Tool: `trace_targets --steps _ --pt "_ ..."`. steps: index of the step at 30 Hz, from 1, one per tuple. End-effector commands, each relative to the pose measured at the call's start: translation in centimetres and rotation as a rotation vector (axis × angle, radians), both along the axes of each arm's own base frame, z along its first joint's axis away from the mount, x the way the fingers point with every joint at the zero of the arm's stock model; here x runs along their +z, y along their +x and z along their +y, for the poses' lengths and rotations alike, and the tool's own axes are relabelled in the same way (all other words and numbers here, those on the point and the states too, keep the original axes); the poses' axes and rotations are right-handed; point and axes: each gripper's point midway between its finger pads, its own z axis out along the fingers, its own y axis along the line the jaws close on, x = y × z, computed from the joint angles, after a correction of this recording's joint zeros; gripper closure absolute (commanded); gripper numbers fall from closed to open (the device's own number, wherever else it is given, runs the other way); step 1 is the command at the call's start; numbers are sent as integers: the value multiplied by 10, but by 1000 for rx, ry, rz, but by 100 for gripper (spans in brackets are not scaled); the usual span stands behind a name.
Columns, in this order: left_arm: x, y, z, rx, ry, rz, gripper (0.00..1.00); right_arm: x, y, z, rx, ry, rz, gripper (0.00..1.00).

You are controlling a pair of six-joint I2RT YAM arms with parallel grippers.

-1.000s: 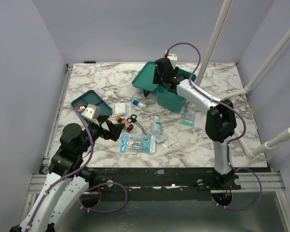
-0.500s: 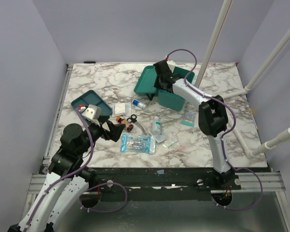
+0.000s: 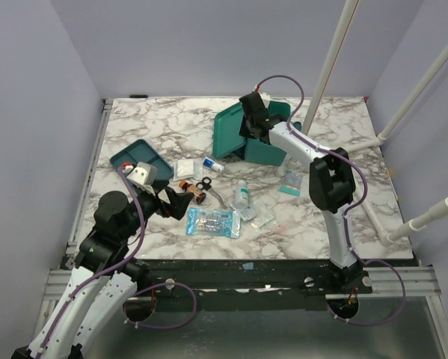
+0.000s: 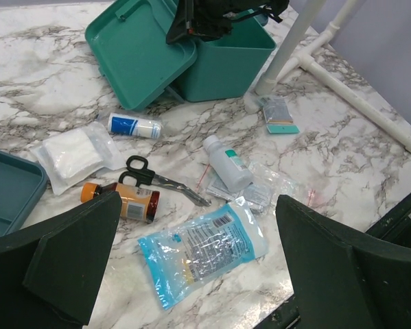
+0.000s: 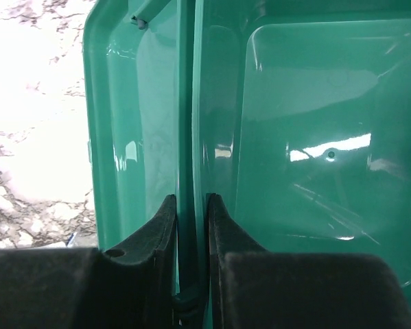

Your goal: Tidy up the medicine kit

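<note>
The medicine kit is a teal-green box at the back of the table, its hinged lid swung open and leaning to its left. My right gripper reaches down onto the lid's upper edge. In the right wrist view it is shut on a thin teal rim of the lid, one finger on each side. My left gripper hovers open over the near left of the table. The left wrist view shows its jaws wide apart above a blue pouch, holding nothing.
Loose supplies lie between the arms: an orange pill bottle, scissors, a white tube, a clear bottle, a gauze pack and a small sachet. A dark teal tray sits left. White pipes rise at right.
My right gripper has closed its jaws onto the lid's rim and shifted slightly left, and the lid now stands more upright. The left arm has not moved.
</note>
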Motion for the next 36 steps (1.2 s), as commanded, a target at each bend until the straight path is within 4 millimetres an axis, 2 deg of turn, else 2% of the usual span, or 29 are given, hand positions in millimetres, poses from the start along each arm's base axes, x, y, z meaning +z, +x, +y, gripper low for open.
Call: trace_targets --steps 1,7,20,26,29,31,36 --pt "9 1 3 18 6 -18 2 14 -9 37 80 144 3 99" --pt "8 1 4 19 9 -16 2 4 -10 57 52 195 19 99" --pt "7 1 4 22 10 -14 1 -12 6 83 -73 265 30 99" --pt "8 1 4 20 9 -16 1 -28 11 95 -98 284 56 99" --pt "8 0 4 18 9 -16 1 -36 11 102 -95 286 67 91" --pt "8 0 4 19 8 -16 1 -39 8 107 -92 283 65 76" --pt "8 1 4 18 8 -15 2 -28 4 117 -74 285 39 58"
